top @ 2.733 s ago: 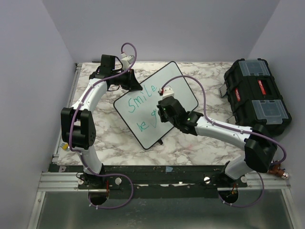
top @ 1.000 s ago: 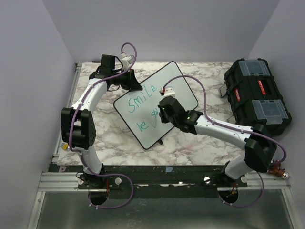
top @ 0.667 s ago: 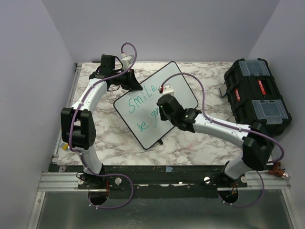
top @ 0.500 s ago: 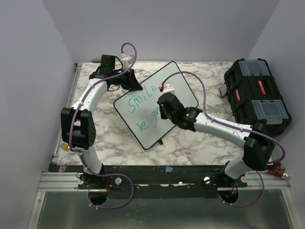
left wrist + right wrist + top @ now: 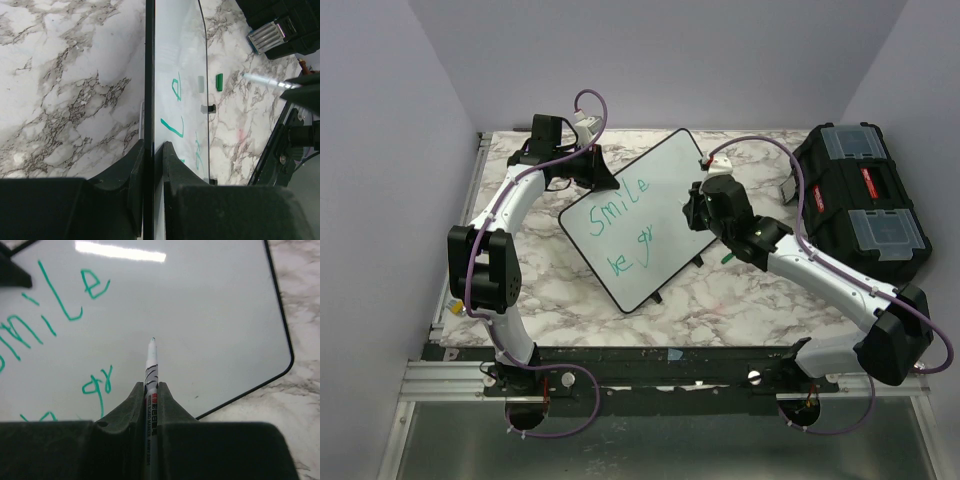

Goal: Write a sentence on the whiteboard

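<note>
Grips the marker [image 5: 151, 362] tight in the right gripper [image 5: 151, 389], tip now drawn back from the "gr" toward the whiteboard [image 5: 215, 305] edge; clamps that edge in the left gripper [image 5: 150, 148]; leaves the sentence [image 5: 618, 205], ahead-left of the marker jaws, unfinished at "Smile be gr".

Top camera looks down; both close wrist cameras share the whiteboard [image 5: 665, 188].

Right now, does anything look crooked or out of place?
Yes. The whiteboard sits slanted across the table, its edge pinched by the left gripper. The sentence runs in wobbly lines, ending "be gr". A green cap lies loose beside the board; the right gripper holds the marker.
</note>
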Robot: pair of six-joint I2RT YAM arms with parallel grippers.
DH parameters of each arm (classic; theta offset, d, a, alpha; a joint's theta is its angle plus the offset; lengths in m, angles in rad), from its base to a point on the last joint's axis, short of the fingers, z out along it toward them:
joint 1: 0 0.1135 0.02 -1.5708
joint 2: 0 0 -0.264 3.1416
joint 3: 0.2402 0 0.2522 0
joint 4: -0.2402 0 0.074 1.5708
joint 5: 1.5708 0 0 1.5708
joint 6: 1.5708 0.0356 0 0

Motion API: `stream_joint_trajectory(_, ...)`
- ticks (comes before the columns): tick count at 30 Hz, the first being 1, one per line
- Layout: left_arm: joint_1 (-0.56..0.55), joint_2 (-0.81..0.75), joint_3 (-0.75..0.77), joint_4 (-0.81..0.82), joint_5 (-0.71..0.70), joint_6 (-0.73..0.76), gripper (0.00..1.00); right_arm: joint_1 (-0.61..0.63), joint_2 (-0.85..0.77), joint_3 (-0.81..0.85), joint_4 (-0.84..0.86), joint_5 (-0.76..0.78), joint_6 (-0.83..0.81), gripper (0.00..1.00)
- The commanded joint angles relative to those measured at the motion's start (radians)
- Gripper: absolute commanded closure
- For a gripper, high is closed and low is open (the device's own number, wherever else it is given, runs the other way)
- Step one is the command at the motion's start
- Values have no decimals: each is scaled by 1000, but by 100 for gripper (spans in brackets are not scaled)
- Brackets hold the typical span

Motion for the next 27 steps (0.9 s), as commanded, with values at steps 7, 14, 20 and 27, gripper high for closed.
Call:
stream_joint_trajectory(7, -11, -26, -24, 32, -49, 103, 100, -10, -15, -124, 57, -266, -32, 99)
stream_joint_trajectory(14, -11, -38, -36, 47, -46, 101, 100, -12, -7, -130, 65, -283, -36, 99)
stream_joint_trajectory(20, -11, -34, -34, 48, -46, 99, 100, -12, 8, -123, 68, -288, -42, 99)
stream_joint_trajectory(27, -11, -28, -31, 49, -45, 98, 100, -11, 27, -119, 76, -268, -46, 99)
